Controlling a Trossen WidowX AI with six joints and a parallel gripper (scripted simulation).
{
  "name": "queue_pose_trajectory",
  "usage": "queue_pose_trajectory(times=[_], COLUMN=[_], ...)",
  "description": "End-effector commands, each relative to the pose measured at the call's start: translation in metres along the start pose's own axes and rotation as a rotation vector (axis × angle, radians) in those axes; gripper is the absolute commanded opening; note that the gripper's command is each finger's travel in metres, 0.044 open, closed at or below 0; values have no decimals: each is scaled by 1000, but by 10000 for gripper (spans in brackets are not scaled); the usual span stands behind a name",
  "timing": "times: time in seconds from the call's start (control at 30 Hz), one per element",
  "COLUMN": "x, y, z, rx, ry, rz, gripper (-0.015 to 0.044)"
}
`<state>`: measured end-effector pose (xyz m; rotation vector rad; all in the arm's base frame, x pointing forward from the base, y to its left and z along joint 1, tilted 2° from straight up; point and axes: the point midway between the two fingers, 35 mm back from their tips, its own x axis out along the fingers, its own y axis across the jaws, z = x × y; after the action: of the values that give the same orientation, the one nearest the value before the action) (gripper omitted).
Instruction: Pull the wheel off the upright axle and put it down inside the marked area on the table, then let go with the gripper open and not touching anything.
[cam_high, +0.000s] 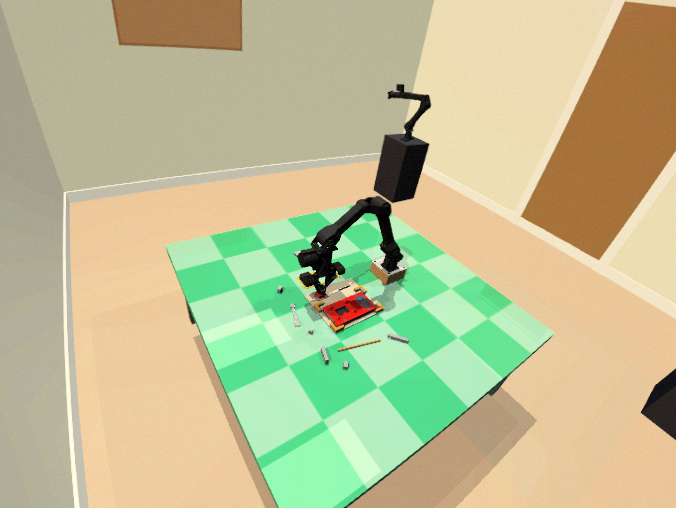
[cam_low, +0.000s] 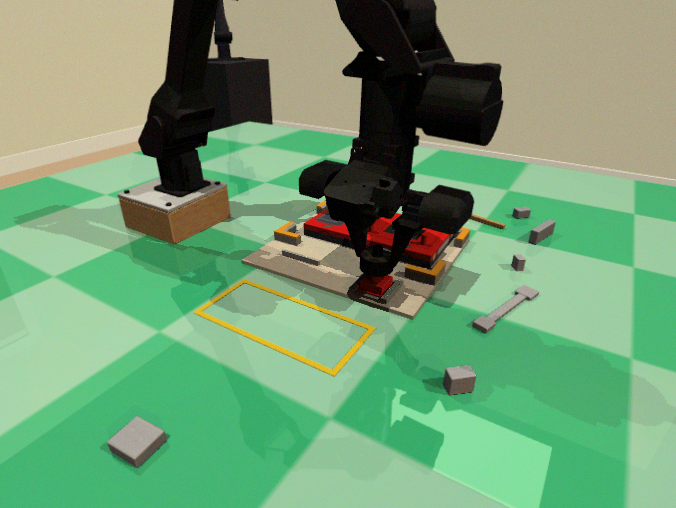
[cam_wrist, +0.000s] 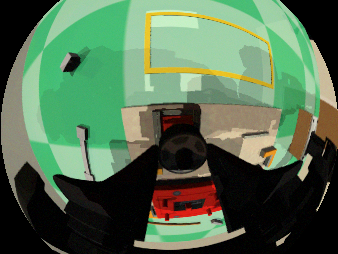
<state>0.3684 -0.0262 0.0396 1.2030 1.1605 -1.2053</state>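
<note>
The black wheel (cam_low: 377, 263) (cam_wrist: 183, 156) is between the fingertips of my gripper (cam_low: 377, 252) (cam_wrist: 182, 149), which is shut on it. The wheel is level, just over a small red block (cam_low: 375, 285) (cam_wrist: 172, 120) in a dark holder near the corner of the beige board (cam_low: 322, 279) (cam_wrist: 225, 117). The upright axle is hidden by the wheel and fingers, so I cannot tell how much of it is inside the wheel. The marked area is a yellow outline (cam_low: 265, 343) (cam_wrist: 147, 45) on the table, beside the board, with nothing inside it.
A red panel (cam_high: 352, 309) (cam_wrist: 185, 192) lies on the board between orange corner brackets (cam_low: 425, 271). A grey dumbbell-shaped piece (cam_low: 505, 309) (cam_wrist: 85, 155), a grey block (cam_low: 459, 380) (cam_wrist: 70, 62) and a flat grey block (cam_low: 136, 440) lie on the table. A thin orange stick (cam_high: 359, 345) lies beyond the panel.
</note>
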Motion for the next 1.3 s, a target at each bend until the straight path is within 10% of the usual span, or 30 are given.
queue_pose_trajectory(times=[0.0,1.27], x=[-18,-53], y=[-2,-5], z=[0,0], rx=[-3,-4], ry=[3,4], rz=[10,12], gripper=[0,0])
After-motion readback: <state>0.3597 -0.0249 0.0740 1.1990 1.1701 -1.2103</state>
